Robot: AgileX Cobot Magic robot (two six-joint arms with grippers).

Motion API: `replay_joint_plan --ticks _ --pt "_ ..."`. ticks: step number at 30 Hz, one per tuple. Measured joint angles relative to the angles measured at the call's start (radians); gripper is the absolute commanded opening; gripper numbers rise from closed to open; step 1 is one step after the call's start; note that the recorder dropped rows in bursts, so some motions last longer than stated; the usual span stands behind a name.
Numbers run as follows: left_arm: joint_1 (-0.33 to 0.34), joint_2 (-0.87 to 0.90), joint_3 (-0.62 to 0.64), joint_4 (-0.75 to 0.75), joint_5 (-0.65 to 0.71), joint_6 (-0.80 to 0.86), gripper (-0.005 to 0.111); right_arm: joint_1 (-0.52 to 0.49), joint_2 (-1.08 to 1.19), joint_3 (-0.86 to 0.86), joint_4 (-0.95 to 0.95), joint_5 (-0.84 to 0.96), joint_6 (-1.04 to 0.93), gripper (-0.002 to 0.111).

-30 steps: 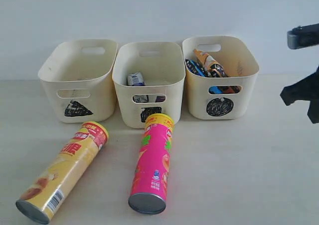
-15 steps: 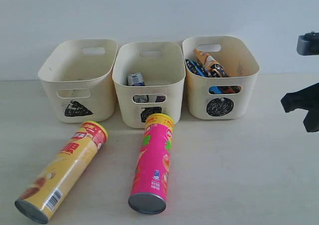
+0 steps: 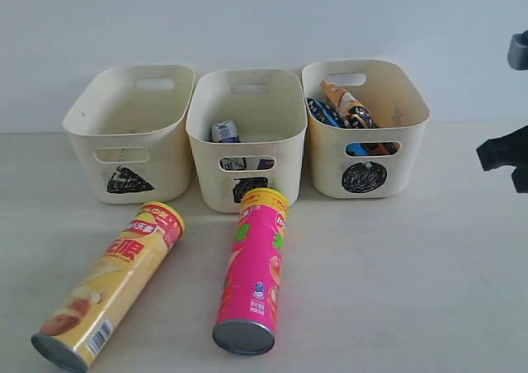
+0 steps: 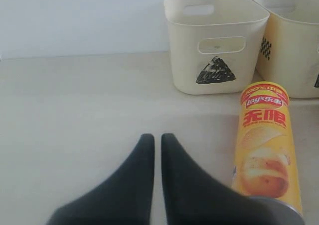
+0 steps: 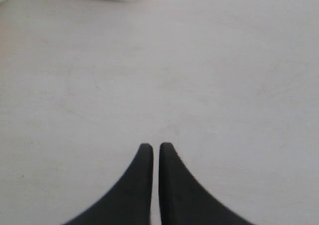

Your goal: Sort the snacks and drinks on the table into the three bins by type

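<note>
Table (image 3: 396, 290) pale beige with faint grain, and in the exterior view a wide bare stretch runs from centre out to 3 and 5 o'clock; plain white wall (image 3: 264, 18) behind at 12

Three cream bins in a row, sides almost touching: triangle bin (image 3: 87, 117) at 11, looks empty from here; square bin (image 3: 206, 154) at 12 with a small blue-white carton (image 3: 223, 131) inside; circle bin (image 3: 412, 142) at 1 holding the orange bag (image 3: 346, 102) and blue bag (image 3: 363, 149)

Yellow tube (image 3: 107, 286) lies flat at 7, metal end almost at the frame edge, cap end aimed at the triangle bin with a short gap. Pink-red tube (image 3: 252, 278) lies flat at 6, cap end right at the square bin's front, contact unclear. Clear lane between the tubes

Left gripper (image 4: 153, 138) pinched to a thin slit, holding nothing, high over bare table, yellow tube just beside it. Right gripper (image 5: 152, 146) same thin slit, nothing in it, bare table under it; its arm (image 3: 505, 154) sits at the 3 o'clock edge, well apart from the bins
</note>
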Motion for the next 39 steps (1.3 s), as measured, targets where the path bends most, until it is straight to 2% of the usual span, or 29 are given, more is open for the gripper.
replay_joint_plan --ticks 6,12,20,27,39 --pt "0.000 0.000 0.000 0.000 0.000 0.000 0.004 0.000 -0.206 0.145 -0.023 -0.131 0.000 0.000" --pt "0.000 0.000 0.000 0.000 0.000 0.000 0.004 -0.004 -0.373 0.268 -0.031 -0.145 0.000 0.000" --pt "0.000 0.000 0.000 0.000 0.000 0.000 0.004 -0.080 -0.527 0.371 -0.031 -0.160 0.000 0.000" --pt "0.000 0.000 0.000 0.000 0.000 0.000 0.004 -0.086 -0.674 0.476 -0.031 -0.243 0.000 0.000" --pt "0.000 0.000 0.000 0.000 0.000 0.000 0.004 -0.086 -0.995 0.629 -0.031 -0.263 0.000 0.000"
